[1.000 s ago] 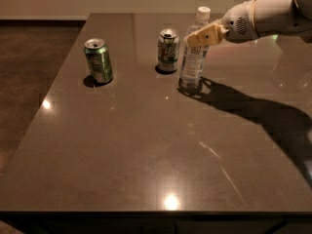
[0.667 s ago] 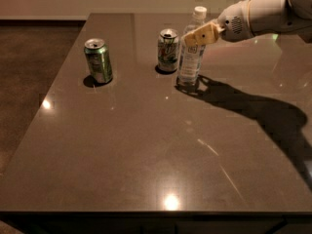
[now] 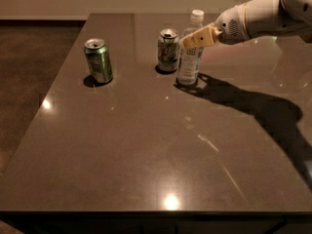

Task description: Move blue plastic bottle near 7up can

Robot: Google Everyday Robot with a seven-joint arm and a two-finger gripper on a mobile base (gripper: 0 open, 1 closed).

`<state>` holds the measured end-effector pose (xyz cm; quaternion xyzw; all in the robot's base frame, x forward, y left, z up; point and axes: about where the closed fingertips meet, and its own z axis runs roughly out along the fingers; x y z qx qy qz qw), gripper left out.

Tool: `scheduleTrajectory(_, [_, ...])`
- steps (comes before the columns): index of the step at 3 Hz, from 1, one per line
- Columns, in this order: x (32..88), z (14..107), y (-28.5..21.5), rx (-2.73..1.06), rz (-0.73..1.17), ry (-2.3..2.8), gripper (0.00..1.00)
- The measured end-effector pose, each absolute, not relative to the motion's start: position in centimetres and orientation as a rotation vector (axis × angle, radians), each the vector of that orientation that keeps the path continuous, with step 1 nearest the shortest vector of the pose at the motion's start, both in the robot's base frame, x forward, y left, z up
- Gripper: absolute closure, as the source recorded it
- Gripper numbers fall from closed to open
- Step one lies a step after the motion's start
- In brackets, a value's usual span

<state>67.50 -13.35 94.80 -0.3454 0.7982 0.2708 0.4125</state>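
Note:
The blue plastic bottle (image 3: 189, 57), clear with a white cap and a blue-and-white label, stands upright at the far middle of the dark table (image 3: 146, 145). The pale 7up can (image 3: 168, 50) stands just left of it, with a small gap between them. My gripper (image 3: 197, 38) reaches in from the upper right. Its tan fingers (image 3: 204, 35) are open at the bottle's upper body, below the cap.
A darker, shiny green can (image 3: 98, 60) stands further left near the table's left edge. My white arm (image 3: 263, 16) spans the upper right and casts a long shadow over the table's right side. Dark floor lies left of the table.
My gripper and the bottle have shifted a little to the left, closer to the 7up can. Both cans have stayed where they were.

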Motion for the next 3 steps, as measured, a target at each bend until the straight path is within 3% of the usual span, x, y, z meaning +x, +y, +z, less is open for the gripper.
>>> scheduleTrajectory(1, [67.3,94.1,-13.7,-0.868,0.681,2.033,0.00])
scheduleTrajectory(3, [66.6,94.1,-15.3,-0.875,0.621,2.081,0.00])
